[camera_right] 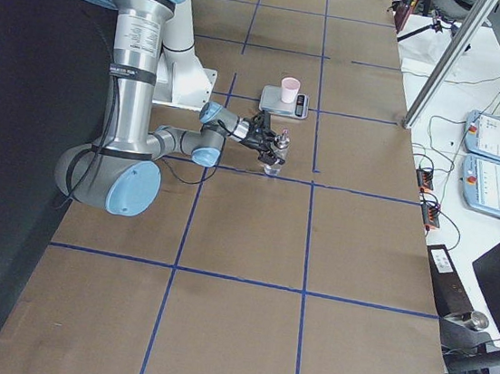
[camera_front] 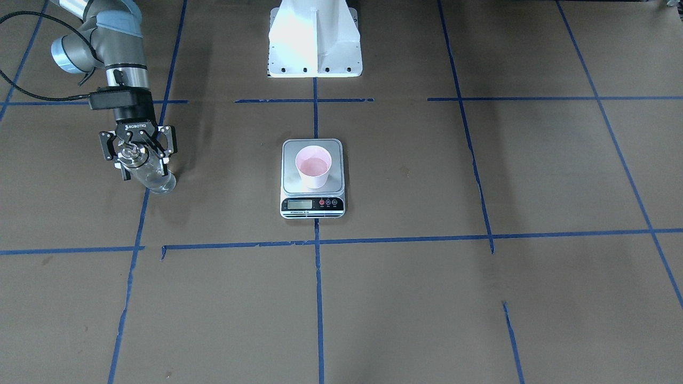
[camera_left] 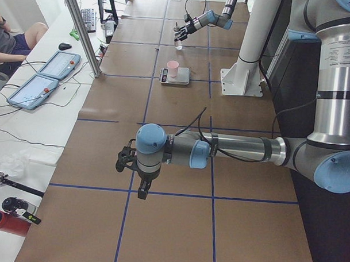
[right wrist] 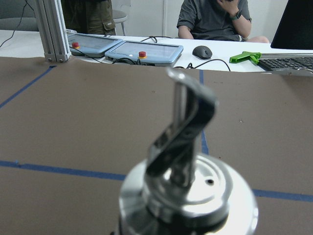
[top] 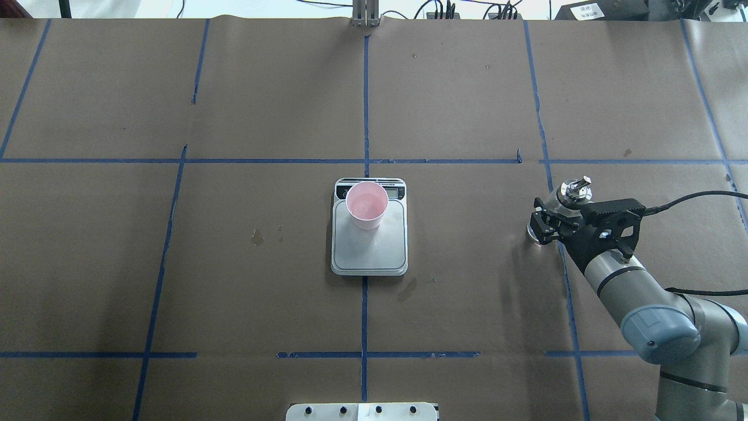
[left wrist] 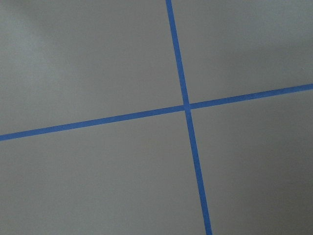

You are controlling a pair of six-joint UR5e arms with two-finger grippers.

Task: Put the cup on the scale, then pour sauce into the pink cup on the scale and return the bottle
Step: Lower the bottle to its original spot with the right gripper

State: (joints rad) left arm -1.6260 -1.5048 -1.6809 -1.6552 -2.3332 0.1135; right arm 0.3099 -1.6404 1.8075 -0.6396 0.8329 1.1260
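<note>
At frame left, the right gripper (camera_front: 143,162) clamps the bottle (camera_front: 158,180), the cup (camera_front: 313,166) stands on the centred scale (camera_front: 312,205), and the left gripper (camera_left: 123,161) jaw state cannot be told.

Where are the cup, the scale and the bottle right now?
cup (camera_front: 313,166): front-facing view, on its pink inside.
scale (camera_front: 299,204): front-facing view, on the LCD display of its black front panel.
bottle (top: 574,190): overhead view, on its silver pourer cap.

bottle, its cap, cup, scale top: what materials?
Bottle: clear glass or plastic, see-through body. Cap: polished metal, mirror reflections. Cup: probably paper or thin plastic, matte, pink inside. Scale top: brushed metal look, dull sheen.
</note>
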